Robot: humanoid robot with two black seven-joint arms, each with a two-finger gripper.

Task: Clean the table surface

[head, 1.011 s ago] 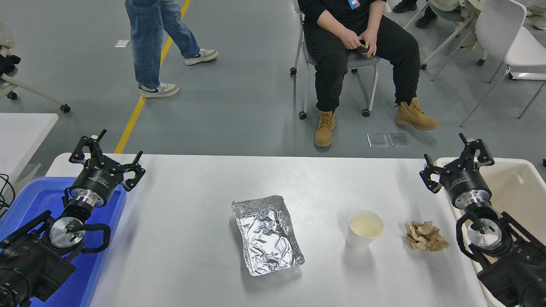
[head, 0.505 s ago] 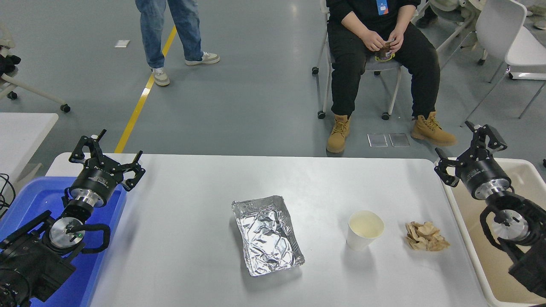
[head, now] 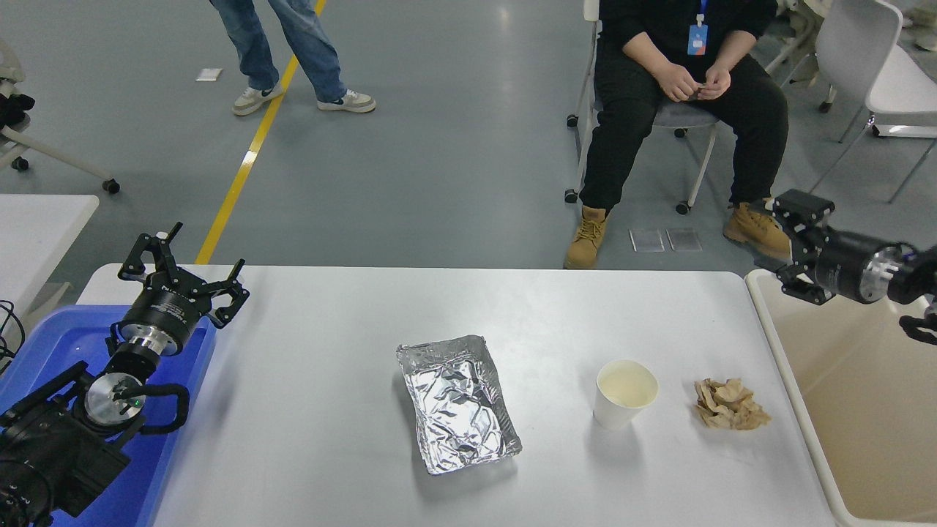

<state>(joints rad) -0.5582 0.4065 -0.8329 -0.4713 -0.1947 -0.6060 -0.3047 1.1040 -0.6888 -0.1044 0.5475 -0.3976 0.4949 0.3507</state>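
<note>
The white table surface [head: 329, 344] carries a crumpled foil tray [head: 459, 404] at its middle, a white paper cup [head: 624, 393] to the right of it, and a wad of crumpled brown paper [head: 730, 404] further right. My right gripper [head: 789, 245] hangs at the right edge over the far end of the cream tub, points left, is open and empty, and is well clear of the paper. My left gripper [head: 183, 272] is parked open and empty over the table's left end.
A blue bin [head: 58, 344] sits under my left arm at the table's left end. A cream tub [head: 864, 395] stands at the right end. A smaller white table [head: 36, 219] is at the far left. A seated person [head: 688, 88] and a walking person [head: 293, 44] are beyond the table.
My right arm has risen and shifted a little over the tub's far end, and the gripper has turned sideways. The seated person has rolled right. My left arm is still.
</note>
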